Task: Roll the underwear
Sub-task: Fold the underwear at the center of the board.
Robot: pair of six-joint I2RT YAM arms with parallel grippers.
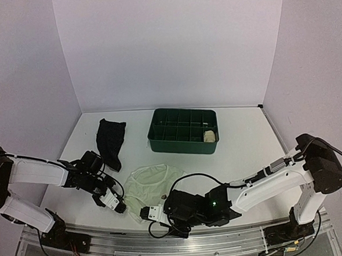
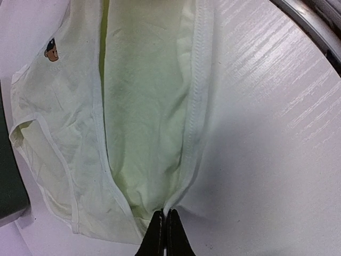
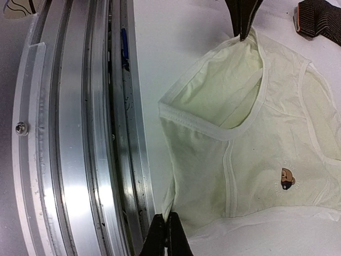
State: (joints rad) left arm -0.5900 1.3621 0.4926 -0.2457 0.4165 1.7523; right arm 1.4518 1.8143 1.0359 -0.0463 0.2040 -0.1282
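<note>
Pale cream cotton briefs point(image 1: 154, 186) are pinched at a leg-opening edge and a waistband corner by the closed left claw point(image 2: 164, 234) and right claw point(image 3: 166, 234), seemingly stretched flat on the white surface point(image 1: 242, 152) for rolling.

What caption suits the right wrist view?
Right gripper and left gripper, jaws shut, pinch the cream underwear at a waistband corner and a leg-opening edge beside the metal rail.

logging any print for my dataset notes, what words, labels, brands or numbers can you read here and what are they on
No text can be read in any view.
cream underwear: a small brown cartoon head emblem, a picture and not words; the faint marks arched above it are too small to read.
green tray and black underwear: no lettering shows.
</note>
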